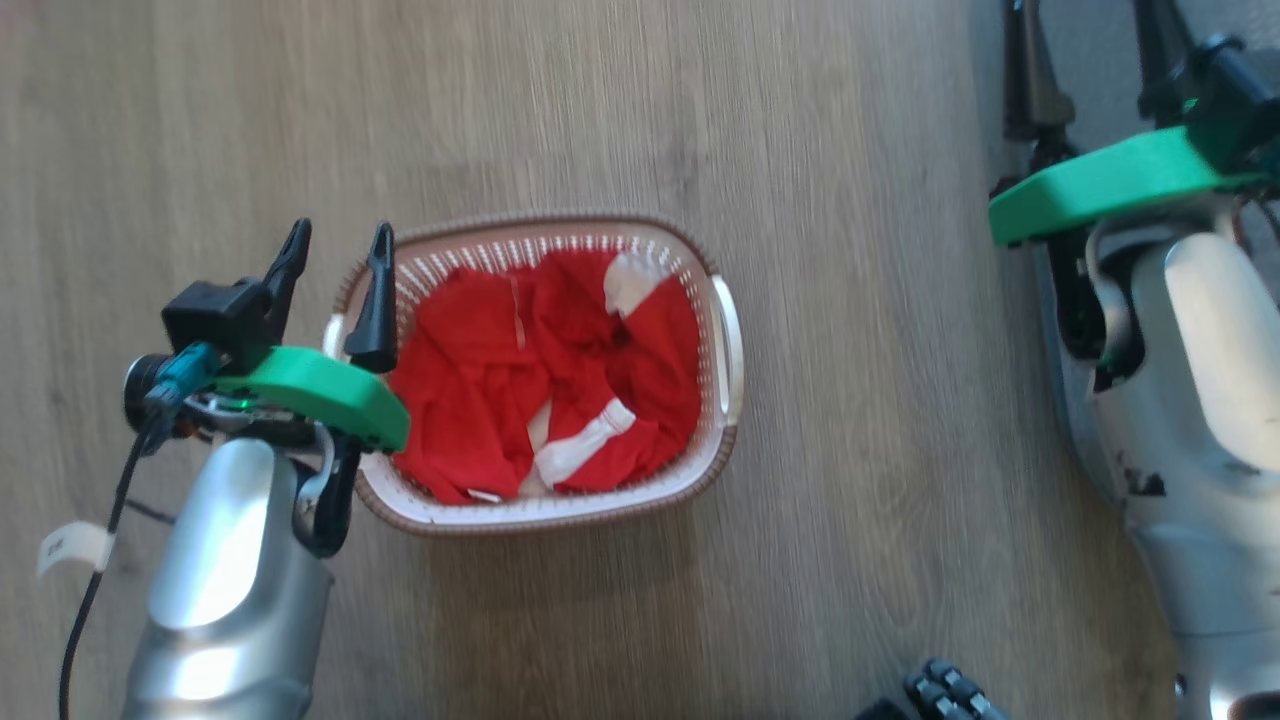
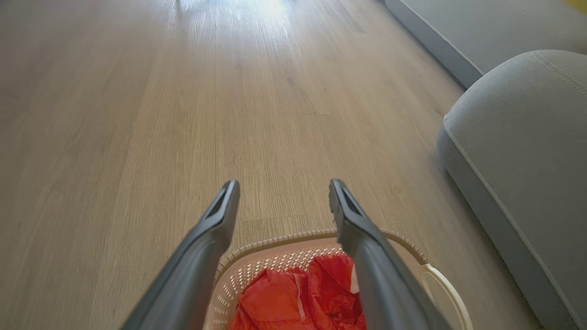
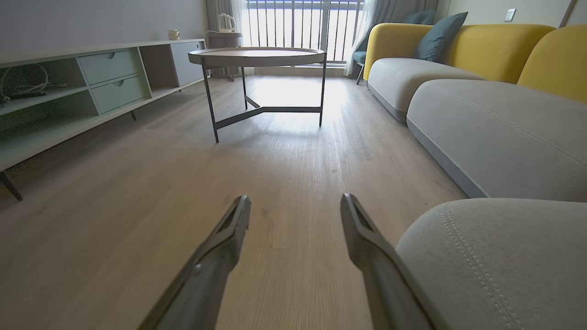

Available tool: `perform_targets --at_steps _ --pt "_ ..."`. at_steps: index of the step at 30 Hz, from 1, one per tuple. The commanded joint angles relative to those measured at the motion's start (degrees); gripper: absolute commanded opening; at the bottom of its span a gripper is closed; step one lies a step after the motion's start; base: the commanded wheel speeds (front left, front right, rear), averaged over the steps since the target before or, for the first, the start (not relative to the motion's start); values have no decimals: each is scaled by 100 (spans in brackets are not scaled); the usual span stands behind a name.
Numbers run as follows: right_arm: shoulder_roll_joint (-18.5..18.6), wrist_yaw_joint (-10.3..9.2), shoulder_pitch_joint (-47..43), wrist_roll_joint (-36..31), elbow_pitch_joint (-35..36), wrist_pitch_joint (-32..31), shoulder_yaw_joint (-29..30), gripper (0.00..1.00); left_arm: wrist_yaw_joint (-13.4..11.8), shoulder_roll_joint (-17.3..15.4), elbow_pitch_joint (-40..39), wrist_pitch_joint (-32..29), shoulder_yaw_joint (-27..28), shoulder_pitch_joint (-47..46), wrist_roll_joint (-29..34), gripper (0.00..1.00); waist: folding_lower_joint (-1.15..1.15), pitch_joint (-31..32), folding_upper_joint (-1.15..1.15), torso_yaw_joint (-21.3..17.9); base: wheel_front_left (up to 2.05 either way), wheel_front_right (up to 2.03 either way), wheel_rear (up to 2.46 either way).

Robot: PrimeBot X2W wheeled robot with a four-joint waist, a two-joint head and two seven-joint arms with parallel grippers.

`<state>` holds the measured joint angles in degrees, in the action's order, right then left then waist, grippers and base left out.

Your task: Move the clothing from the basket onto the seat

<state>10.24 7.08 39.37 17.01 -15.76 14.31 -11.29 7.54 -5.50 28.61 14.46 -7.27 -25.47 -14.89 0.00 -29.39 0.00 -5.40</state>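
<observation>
Left gripper [image 1: 341,228] first: both dark fingers are spread wide with nothing between them. It hangs over the left end of the basket [image 1: 540,520], and one finger crosses the brown rim in the head view. Right gripper [image 3: 295,198] is wide open too and empty, way off to the right of the basket, right next to the rounded corner of the seat [image 2: 518,137].

The clothing [image 1: 500,370] is all inside the basket, a crumpled bright red heap with a couple of white bands poking out. It pretty much fills the thing, and nothing touches it. The basket sits on the pale wood floor [image 1: 800,150], white handle [image 1: 730,340] on its right side, and from the left wrist view the seat is close by but not touching it.

The seat itself is grey fabric with pale stitching along the edge, and nothing red is on the parts I can see. From the right wrist view more grey cushions run back along the floor, with yellow backrests [image 3: 458,41] and a teal pillow [image 3: 438,34]. Further out there's a round coffee table [image 3: 257,56] on thin dark legs and a low cabinet [image 3: 105,78] with drawers along the left wall.
</observation>
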Motion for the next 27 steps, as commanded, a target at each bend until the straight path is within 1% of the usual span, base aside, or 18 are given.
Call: perform_targets --at_steps 1,3,9,12,21,27 --pt "-36 41 131 -51 217 69 -37 100 -5 -169 -86 54 81 -131 -26 100 0 -415 0 -101 0 0 0" --pt "-43 41 283 -75 290 69 -1 100 -5 -185 67 54 -220 -298 -44 100 0 -766 0 -143 0 0 0" --pt "-78 41 470 -147 381 69 -4 100 -5 -167 358 54 -787 -586 -195 100 0 -1256 0 -204 0 0 0" --pt "-107 41 537 -167 414 69 -33 100 -5 -206 550 54 -1169 -708 -263 100 0 -1455 0 -254 0 0 0" --pt "-232 41 769 -197 521 69 -161 100 -5 -311 1407 54 -2508 -1221 -689 100 0 -2025 0 -515 0 0 0" --pt "-352 41 809 -188 525 69 -201 100 -5 -334 2223 54 -3483 -1575 -1092 100 0 -2241 0 -690 0 0 0"
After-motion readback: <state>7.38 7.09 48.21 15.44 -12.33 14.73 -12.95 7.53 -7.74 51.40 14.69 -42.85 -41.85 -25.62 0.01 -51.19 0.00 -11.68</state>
